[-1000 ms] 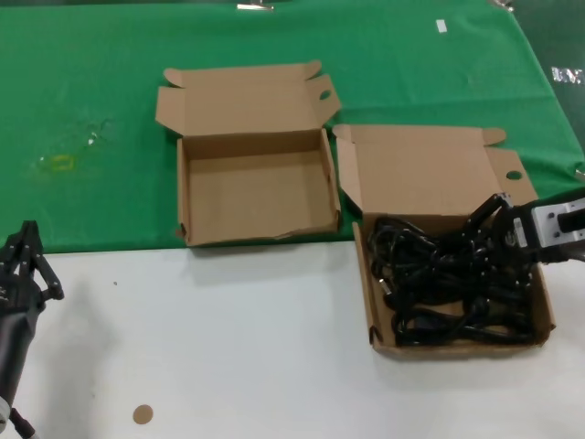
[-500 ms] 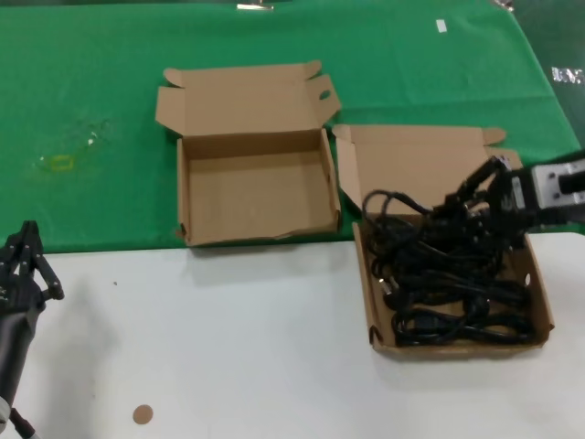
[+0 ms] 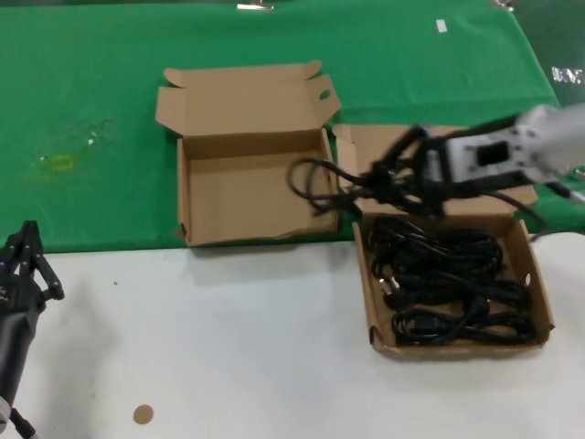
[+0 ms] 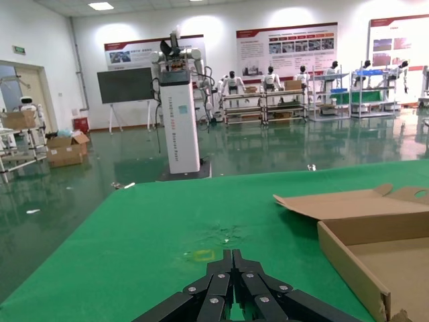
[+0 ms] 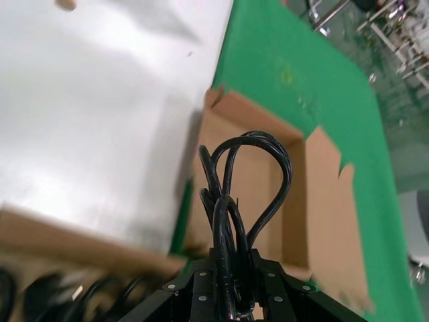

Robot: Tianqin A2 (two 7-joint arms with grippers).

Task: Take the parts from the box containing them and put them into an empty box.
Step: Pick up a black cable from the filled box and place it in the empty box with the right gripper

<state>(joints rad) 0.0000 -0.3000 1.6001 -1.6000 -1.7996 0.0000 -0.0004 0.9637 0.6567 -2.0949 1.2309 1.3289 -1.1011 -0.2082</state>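
Right tool [image 3: 388,183] hung in the air over the gap between the two cartons, clamped tight on one black power cord [image 3: 320,183] whose loops trailed out over the right wall of the empty box [image 3: 251,197]. Its wrist view showed what the head view blurred: the cord [image 5: 234,201] pinched between closed fingers, its loops standing up against that box [image 5: 251,181] beyond.

On the desk [image 3: 228,347], half white and half under a green cloth [image 3: 82,110], the box containing the remaining cords [image 3: 539,293] sat at the right, its lid open behind it; those coiled cords [image 3: 448,283] lay in a tangle inside. The empty box stood on the green cloth to its left, lid folded back.

Left tool [image 3: 27,265] rested low at the desk's left edge, fingers [image 4: 231,285] closed on nothing. Only its wrist view showed a hall with posters and a white pillar; the lettering there was too small to read.

A small brown disc [image 3: 142,414] lay on the white surface.
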